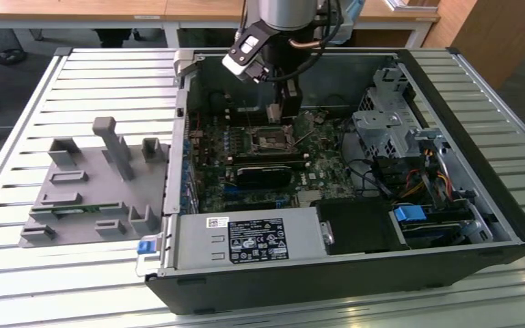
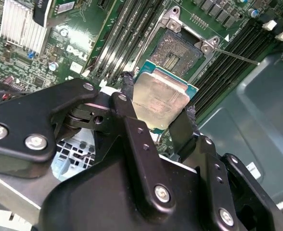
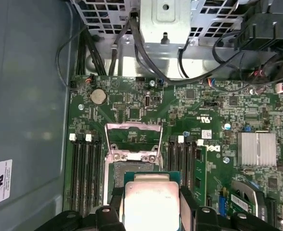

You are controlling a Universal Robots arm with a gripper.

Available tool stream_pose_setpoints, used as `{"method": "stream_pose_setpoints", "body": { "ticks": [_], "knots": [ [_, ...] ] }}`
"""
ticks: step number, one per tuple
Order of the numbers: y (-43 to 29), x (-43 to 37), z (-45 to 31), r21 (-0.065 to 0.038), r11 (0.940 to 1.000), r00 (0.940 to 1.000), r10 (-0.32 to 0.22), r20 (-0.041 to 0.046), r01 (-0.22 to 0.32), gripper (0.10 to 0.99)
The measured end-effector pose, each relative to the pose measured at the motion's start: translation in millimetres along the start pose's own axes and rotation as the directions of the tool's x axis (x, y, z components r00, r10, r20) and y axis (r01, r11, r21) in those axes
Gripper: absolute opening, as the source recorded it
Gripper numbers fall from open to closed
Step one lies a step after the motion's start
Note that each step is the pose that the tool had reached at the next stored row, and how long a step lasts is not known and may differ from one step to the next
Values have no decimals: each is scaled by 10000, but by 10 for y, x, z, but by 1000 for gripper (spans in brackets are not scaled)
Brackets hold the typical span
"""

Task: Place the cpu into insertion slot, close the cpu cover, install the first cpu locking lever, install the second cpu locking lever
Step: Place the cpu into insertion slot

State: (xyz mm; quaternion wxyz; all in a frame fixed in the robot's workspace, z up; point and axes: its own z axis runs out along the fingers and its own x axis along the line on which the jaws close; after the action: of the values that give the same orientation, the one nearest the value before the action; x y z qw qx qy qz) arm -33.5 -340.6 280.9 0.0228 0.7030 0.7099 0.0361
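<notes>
My gripper (image 2: 159, 107) is shut on the cpu (image 2: 161, 96), a flat square chip with a dull silver face, held by two opposite edges between black fingers (image 2: 127, 89). The chip hangs tilted a little above the motherboard, just short of the insertion slot (image 2: 178, 53), a dark square socket with a silvery rim. In the first wrist view the cpu (image 3: 150, 197) overlaps one edge of the insertion slot (image 3: 114, 172), and the cpu cover (image 3: 132, 126) stands swung open beyond it. In the exterior view the gripper (image 1: 279, 111) hovers inside the case, just above the insertion slot (image 1: 270, 139).
Long black memory slots (image 3: 83, 173) flank the socket. A thin lever rod (image 2: 237, 57) sticks out beside it. A black card (image 1: 264, 174), the power supply (image 1: 244, 239) and the drive cage (image 1: 385, 130) crowd the case. A grey fixture tray (image 1: 89, 184) lies on the slatted table.
</notes>
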Motion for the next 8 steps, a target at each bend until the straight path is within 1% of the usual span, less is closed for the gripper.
{"method": "stream_pose_setpoints", "body": {
  "ticks": [8],
  "knots": [
    [-11,20,134,0,10000,10000,-1,0,1,545]
  ]
}}
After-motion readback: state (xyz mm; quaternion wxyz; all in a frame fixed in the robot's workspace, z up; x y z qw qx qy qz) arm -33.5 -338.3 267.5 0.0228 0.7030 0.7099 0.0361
